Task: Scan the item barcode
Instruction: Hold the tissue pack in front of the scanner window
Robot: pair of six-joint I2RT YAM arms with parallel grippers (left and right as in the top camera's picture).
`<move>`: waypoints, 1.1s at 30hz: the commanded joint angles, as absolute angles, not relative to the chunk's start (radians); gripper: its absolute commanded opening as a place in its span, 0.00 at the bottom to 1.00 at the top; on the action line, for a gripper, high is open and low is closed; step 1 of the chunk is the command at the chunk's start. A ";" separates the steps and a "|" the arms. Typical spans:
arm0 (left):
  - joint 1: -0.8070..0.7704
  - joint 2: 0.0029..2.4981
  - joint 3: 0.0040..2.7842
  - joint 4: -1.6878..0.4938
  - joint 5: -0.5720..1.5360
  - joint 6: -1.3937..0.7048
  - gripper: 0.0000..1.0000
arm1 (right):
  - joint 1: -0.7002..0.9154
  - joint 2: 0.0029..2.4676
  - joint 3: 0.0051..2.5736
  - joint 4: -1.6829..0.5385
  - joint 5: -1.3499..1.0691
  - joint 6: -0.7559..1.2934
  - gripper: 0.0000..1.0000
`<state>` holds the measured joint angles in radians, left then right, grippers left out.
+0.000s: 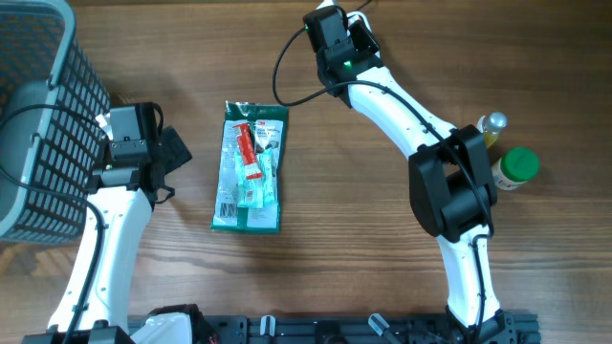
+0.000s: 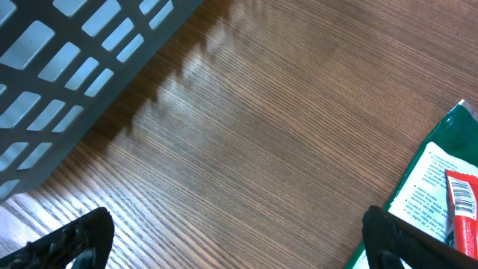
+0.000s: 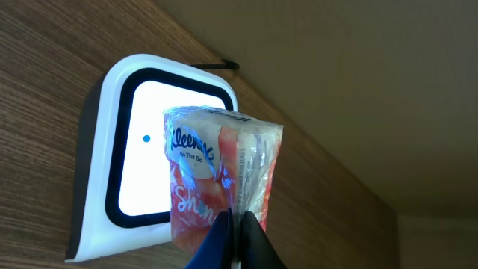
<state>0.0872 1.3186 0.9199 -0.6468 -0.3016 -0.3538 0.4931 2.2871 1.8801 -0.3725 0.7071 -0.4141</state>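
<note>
**Closely held: the tissue pack in front of the scanner**

Here the surface is a brown wooden table (image 1: 382, 239) with a fine, straight grain, and it is matte in all three views. In the right wrist view the table ends at a straight edge. Beyond the edge there is only a plain beige-brown area, and I cannot tell if it is wall or floor.

The right gripper (image 3: 237, 224) has its fingers pressed together on the lower end of a Kleenex tissue pack (image 3: 220, 172). The pack stands up from the fingers, directly in front of the bright window of a white scanner (image 3: 131, 149), and it covers the right part of this window. From above, this arm reaches to the far side of the table, where a black cable (image 1: 282, 72) runs.

The left gripper (image 2: 235, 243) has its fingers wide apart and nothing between them. It is over bare wood, between a grey basket (image 1: 38, 115) and a flat green package (image 1: 251, 167).

Near the right arm stand a green-capped jar (image 1: 519, 164) and a small bottle (image 1: 493, 124), close beside each other.
</note>
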 commanded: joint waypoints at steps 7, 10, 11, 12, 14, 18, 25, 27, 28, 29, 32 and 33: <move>0.092 1.324 0.916 -0.644 -0.304 -0.352 1.00 | 0.488 2.304 1.888 -0.377 0.717 -0.407 0.05; 0.092 1.324 0.916 -0.644 -0.304 -0.352 1.00 | 0.482 2.304 1.888 -0.373 0.740 -0.409 0.04; 0.092 1.324 0.916 -0.644 -0.304 -0.352 1.00 | 0.479 2.304 1.888 -0.374 0.741 -0.408 0.04; 0.092 1.324 0.916 -0.644 -0.304 -0.352 1.00 | 0.477 2.304 1.888 -0.374 0.741 -0.409 0.04; 0.092 1.324 0.916 -0.644 -0.304 -0.352 1.00 | 0.473 2.304 1.888 -0.366 0.740 -0.408 0.04; 0.092 1.324 0.916 -0.644 -0.304 -0.352 1.00 | 0.472 2.304 1.888 -0.320 0.728 -0.410 0.05; 0.092 1.324 0.916 -0.644 -0.304 -0.352 1.00 | 0.472 2.308 1.887 -0.317 0.642 -0.419 0.05; 0.092 1.324 0.916 -0.644 -0.304 -0.352 1.00 | 0.472 2.313 1.886 -0.318 0.642 -0.419 0.05; 0.092 1.324 0.916 -0.644 -0.304 -0.352 1.00 | 0.472 2.317 1.886 -0.319 0.642 -0.419 0.06; 0.092 1.324 0.916 -0.644 -0.304 -0.352 1.00 | 0.472 2.318 1.882 -0.319 0.642 -0.421 0.05; 0.092 1.324 0.916 -0.644 -0.304 -0.352 1.00 | 0.471 2.320 1.862 -0.306 0.654 -0.465 0.05; 0.092 1.324 0.916 -0.644 -0.304 -0.352 1.00 | 0.471 2.320 1.856 -0.299 0.669 -0.490 0.05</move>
